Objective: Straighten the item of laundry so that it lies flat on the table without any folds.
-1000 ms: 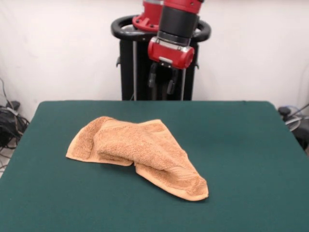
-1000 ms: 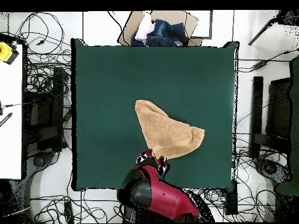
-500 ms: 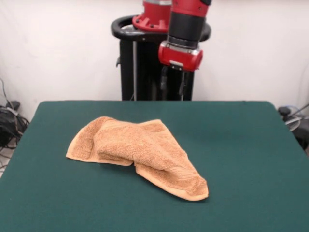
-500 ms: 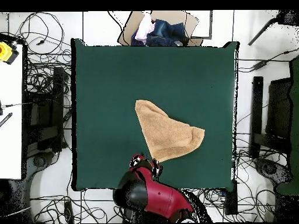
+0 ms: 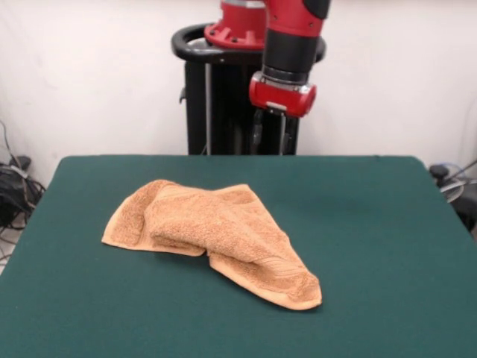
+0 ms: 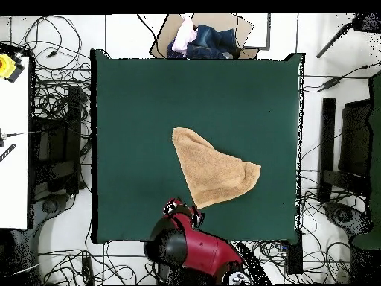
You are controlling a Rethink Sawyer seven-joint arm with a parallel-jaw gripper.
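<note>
The item of laundry (image 5: 216,231), an orange-tan terry towel, lies crumpled and folded over itself near the middle of the green table (image 5: 373,224). One pointed corner reaches toward the near edge in the front view. From overhead the towel (image 6: 216,175) looks like a rough triangle on the table (image 6: 134,112). My gripper (image 5: 271,136) hangs high above the table's far edge, behind the towel and well clear of it. It is open and holds nothing. In the overhead view the gripper (image 6: 184,212) sits just below the towel's lower tip.
A cardboard box of clothes (image 6: 208,37) stands beyond the table's top edge in the overhead view. Cables (image 6: 52,97) lie on the floor all around. A white side table with a yellow object (image 6: 7,67) is at the left.
The gripper has shifted right in the front view and come down a little. The towel has not moved.
</note>
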